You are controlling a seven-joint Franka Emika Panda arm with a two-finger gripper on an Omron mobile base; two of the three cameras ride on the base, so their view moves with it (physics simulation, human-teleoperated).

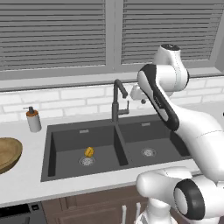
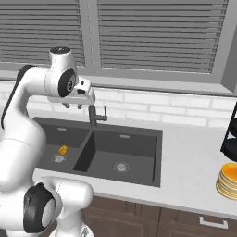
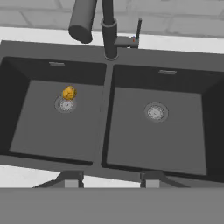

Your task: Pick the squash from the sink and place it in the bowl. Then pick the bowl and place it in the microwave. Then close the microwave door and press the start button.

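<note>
Squash (image 3: 69, 92) is the thing to be taken first, yet the gripper (image 3: 109, 178) hangs high above the sink (image 3: 109, 168) with nothing between its fingers (image 3: 70, 178), which stand apart, released and empty. Straight below them is the front rim of the sink and the divider between the two basins; the faucet (image 3: 109, 30) rises beyond. Off to the left, in the left basin, the small yellow-orange lump sits on the floor just beside the round drain (image 3: 65, 105), touching its edge as far as can be told. It looks light and firm, with a knobbly, rounded skin that may roll or slip, so a pinch across its widest middle from above seems safest. Further left on the counter, the wooden bowl (image 1: 8, 153) waits near a soap dispenser (image 1: 33, 119).
</note>
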